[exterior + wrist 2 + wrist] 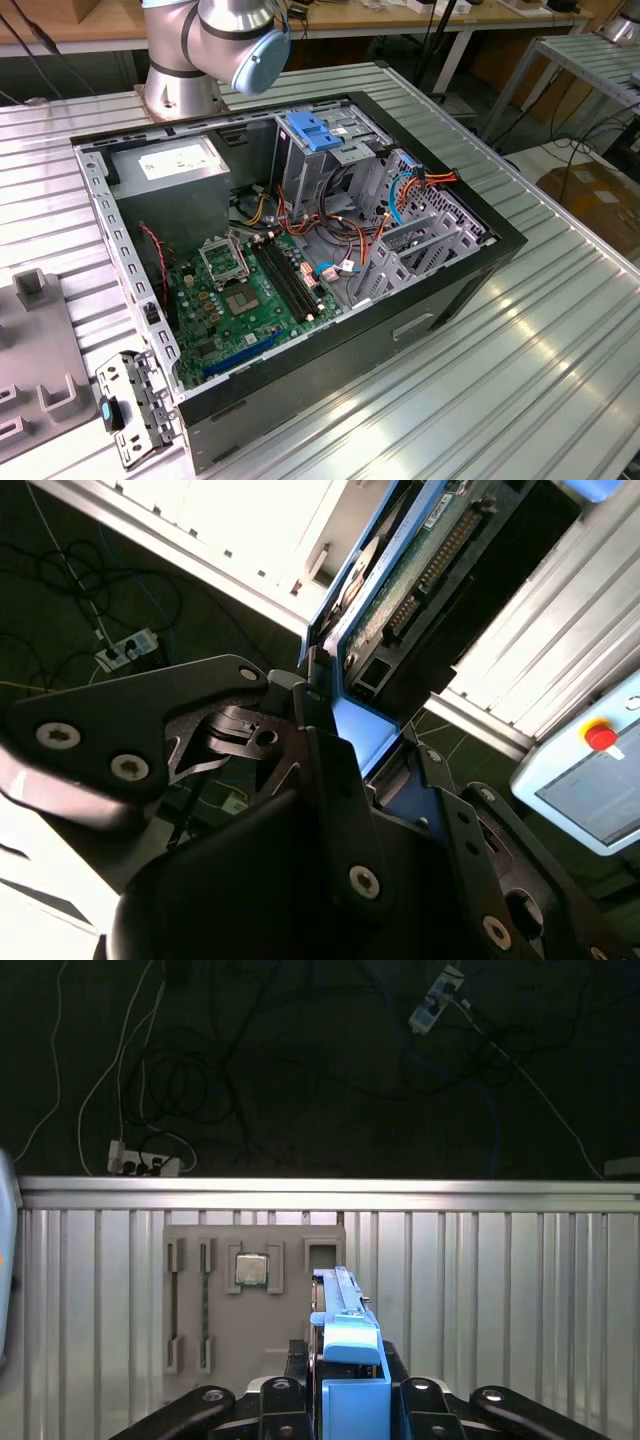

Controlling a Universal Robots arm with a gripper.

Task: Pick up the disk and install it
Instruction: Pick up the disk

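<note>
Black two-fingered gripper (347, 1388) is clamping on the flat silver-metal disk with blue plastic side rails (338, 1305); jaws are pressing on its two broad faces; disk is standing on edge between them.

Position: disk is sitting in the gripper and appearing to hang clear of the ribbed aluminium table (520, 1290); the grey moulded fixture plate (190, 1305), carrying a small square metal-capped chip (250, 1269), is lying on the table beyond it; the open black computer case (330, 385) is waiting in the exterior view.

Risks, judged:
- disk is being held near one end only, so it may be prone to pivoting or sliding in the jaws under a sharp swing; cause: smooth metal faces, long overhang;
- loose red, orange and blue cables (405, 195) are crowding the grey metal drive cage (410, 255); a rail could be snagging on them going in;
- side rails need to be meeting the cage guides squarely; a tilt would be jamming the disk;
- ridged blue plastic latch piece (313, 131) is sitting atop the bay; collision possible.

Appearance: in the second wrist view the green circuit board (415, 575) with a dark connector strip is facing the camera; a blue rail is running along the edge; no damage is showing.
</note>
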